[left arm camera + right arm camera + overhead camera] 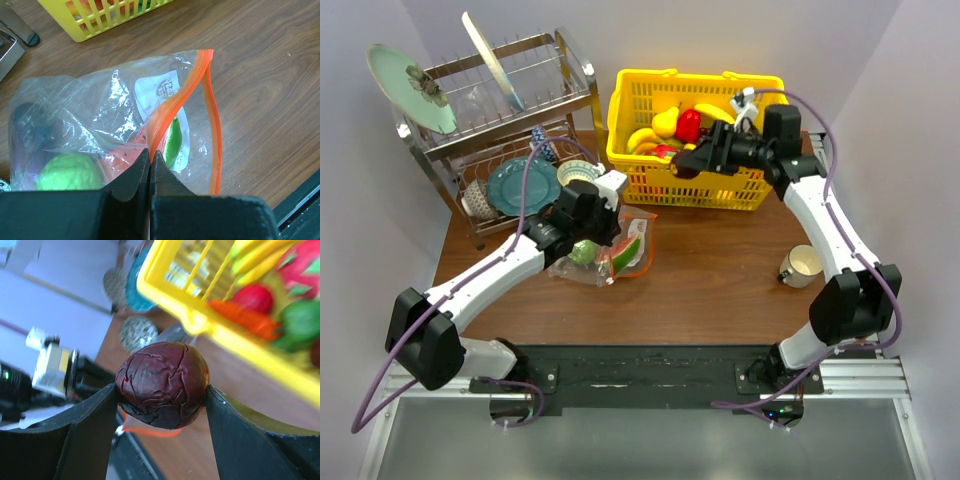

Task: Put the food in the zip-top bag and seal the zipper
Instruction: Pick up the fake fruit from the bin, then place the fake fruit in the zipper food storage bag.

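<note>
The job looks a little past halfway. The zip-top bag (100, 100) lies on the tabletop (720, 290) in front of the yellow basket (650, 185). It already holds a round green piece (70, 172), a dark purple eggplant (30, 125) and a red slice with a green rind (122, 155). One piece is outside it: the right gripper (162, 390) is clamped around a dark red wrinkled fruit (160, 370), one finger on each side. It is held in the air just in front of the basket's near wall, well apart from the bag.

The left gripper (150, 152) is closed tight, its jaws pinching the zipper (172, 102) on one lip of the mouth, around the middle of that lip.

By my reading, what is left is to pass the dark red fruit through the mouth, then press the two lips together along their whole length. Whether more of the basket's contents are meant to go in, I cannot tell.

The two orange lips meet at the far corner and spread apart in the middle, then meet again at the near corner, so the mouth gapes wide. From above, the mouth faces right, toward the right arm, and the closed bottom lies to the left. The bag's long axis runs roughly left to right, slightly slanted, with the zipper crosswise, near to far. The pinched lip appears raised above the other, which lies on the wood
</note>
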Motion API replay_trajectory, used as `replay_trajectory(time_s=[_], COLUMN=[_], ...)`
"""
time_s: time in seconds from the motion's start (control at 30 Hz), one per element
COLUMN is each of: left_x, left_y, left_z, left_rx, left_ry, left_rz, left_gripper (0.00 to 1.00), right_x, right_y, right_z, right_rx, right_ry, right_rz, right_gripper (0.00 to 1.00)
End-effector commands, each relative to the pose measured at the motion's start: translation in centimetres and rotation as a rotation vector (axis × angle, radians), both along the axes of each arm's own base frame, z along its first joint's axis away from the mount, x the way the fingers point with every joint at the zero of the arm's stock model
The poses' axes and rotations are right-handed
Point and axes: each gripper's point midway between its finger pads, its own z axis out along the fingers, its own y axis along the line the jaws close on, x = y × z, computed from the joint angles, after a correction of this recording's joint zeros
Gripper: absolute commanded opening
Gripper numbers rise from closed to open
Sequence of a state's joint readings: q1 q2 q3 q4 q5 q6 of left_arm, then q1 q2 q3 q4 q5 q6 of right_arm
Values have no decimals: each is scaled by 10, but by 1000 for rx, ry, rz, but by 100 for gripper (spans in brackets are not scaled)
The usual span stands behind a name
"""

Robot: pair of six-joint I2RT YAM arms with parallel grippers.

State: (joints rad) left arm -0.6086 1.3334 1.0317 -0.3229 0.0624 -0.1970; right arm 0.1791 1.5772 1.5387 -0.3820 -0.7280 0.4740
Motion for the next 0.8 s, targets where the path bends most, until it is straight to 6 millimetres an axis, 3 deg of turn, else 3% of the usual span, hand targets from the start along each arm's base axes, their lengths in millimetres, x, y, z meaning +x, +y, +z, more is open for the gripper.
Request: replay_trajectory(time_s=[0.0, 0.17, 0.43, 0.63, 0.77], left_x=[3, 4, 6, 8, 6], left_y=[3, 4, 4, 2, 2], left_z=[11, 11, 16, 32, 48], left_rx=[-11, -11, -20, -50, -65], left_ry=[-46, -46, -58, -77, -91], left_rz=[5, 8, 13, 29, 24], left_gripper=[0, 0, 0, 0, 0], right_x=[-46, -86, -121, -119, -106], right_y=[35, 71, 89, 101, 110], right_z=[28, -15, -78, -88, -82], right_rx=[96, 36, 48, 118, 187], right_ry=[-80, -7, 66, 39, 0], right_rz=[158, 245, 240, 191, 149], right_gripper=[41, 41, 41, 40, 41])
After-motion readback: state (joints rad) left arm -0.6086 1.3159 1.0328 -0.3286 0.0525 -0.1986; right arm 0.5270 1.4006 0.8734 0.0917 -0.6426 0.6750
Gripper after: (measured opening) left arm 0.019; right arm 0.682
